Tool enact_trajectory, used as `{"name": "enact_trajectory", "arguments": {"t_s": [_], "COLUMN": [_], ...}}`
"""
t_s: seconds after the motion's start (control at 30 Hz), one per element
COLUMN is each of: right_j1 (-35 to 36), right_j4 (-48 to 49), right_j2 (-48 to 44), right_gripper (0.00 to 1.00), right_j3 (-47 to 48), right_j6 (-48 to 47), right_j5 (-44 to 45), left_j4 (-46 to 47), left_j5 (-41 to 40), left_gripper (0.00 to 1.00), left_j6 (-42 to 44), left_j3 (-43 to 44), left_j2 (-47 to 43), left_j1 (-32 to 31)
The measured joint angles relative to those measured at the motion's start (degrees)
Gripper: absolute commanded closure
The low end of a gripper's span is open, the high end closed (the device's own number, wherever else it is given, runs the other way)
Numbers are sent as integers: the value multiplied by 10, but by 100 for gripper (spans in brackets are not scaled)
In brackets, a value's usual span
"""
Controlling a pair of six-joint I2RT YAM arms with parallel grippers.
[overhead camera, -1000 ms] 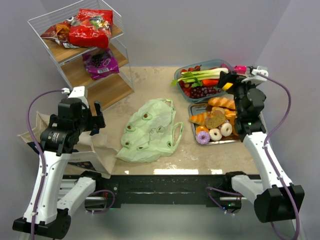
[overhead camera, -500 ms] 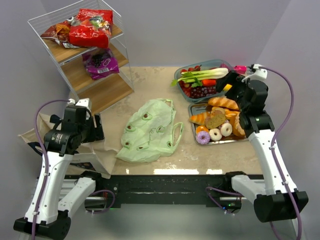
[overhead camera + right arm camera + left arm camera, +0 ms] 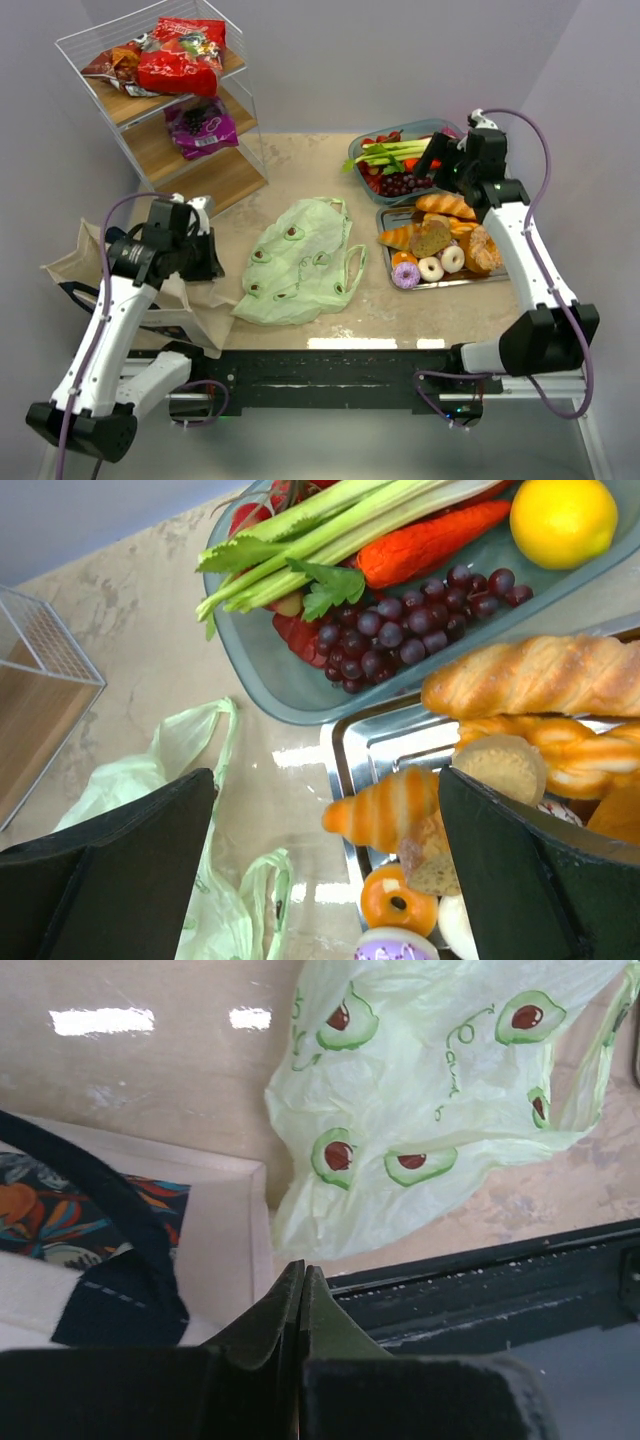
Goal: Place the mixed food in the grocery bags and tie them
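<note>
My left gripper point(image 3: 300, 1295) is pressed together with nothing showing between its fingers. It hangs just over the near corner of the canvas tote point(image 3: 225, 1230), which lies slumped at the left edge of the desk point(image 3: 150, 1080). The tote's black handle point(image 3: 120, 1305) runs across it just left of my fingertips. I cannot tell whether I touch the cloth. Right beside the tote, in the middle of the desk, the green bag point(image 3: 430, 1110) with avocado prints lies flat and crumpled, its handles toward the food.

My right gripper point(image 3: 325, 820) is spread wide and holds nothing, hovering over the two trays on the right. The far one is a blue-green dish point(image 3: 265, 670). It holds celery point(image 3: 340, 520), a red pepper point(image 3: 430, 542), a bunch of grapes point(image 3: 400, 625), a lemon point(image 3: 563, 520) and strawberries point(image 3: 297, 632). Touching its near side is a metal tray point(image 3: 375, 748) carrying a croissant point(image 3: 385, 805), a long loaf point(image 3: 530, 675), more pastries and doughnuts point(image 3: 400, 900).

At the far left stands a wire shelf point(image 3: 195, 178). A red packet point(image 3: 180, 57) and a brownish one point(image 3: 110, 65) lie on its top board, and a purple packet point(image 3: 202, 128) on the board below.
</note>
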Motion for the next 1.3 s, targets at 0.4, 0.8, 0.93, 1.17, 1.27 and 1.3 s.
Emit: {"name": "enact_trajectory", "arguments": {"t_s": [0.4, 0.8, 0.93, 1.17, 1.27, 1.3], "right_j1": [0, 0, 0, 0, 0, 0], "right_j4": [-175, -83, -71, -107, -134, -143], "right_j2": [104, -47, -61, -90, -103, -106], "right_gripper": [1, 1, 1, 1, 1, 2], "right_j3": [183, -3, 28, 57, 57, 57], "right_j6": [3, 20, 17, -12, -25, -28], "right_j5": [-18, -61, -70, -69, -63, -62], "left_j4": [-41, -102, -90, -91, -90, -89], "left_j5": [12, -279, -301, -221, -184, -170], "left_gripper": [37, 12, 12, 13, 23, 34], "left_j6": [-56, -127, -116, -108, -106, -101], "left_j3": [257, 93, 122, 77, 44, 25], "left_j2": [138, -21, -43, -126, -156, -161], "left_j1": [-1, -1, -1, -1, -1, -1]}}
